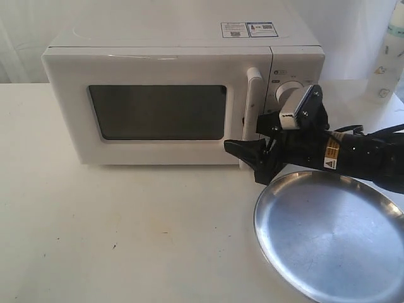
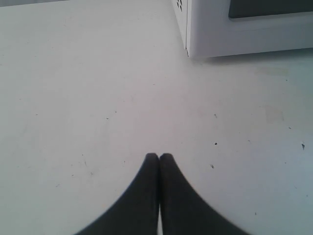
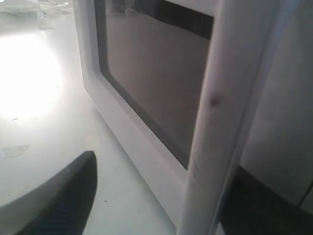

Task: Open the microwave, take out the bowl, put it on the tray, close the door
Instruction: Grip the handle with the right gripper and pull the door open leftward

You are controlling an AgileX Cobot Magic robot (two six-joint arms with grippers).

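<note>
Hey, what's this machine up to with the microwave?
A two-armed robot is about to open the microwave. Its right gripper is at the tall white handle of the door, jaws open, with a finger on either side of the bar. The door is closed, and nothing can be made out through its dark window. A silver tray sits on the table in front. The left gripper is shut, over the table near the microwave's corner.
</note>
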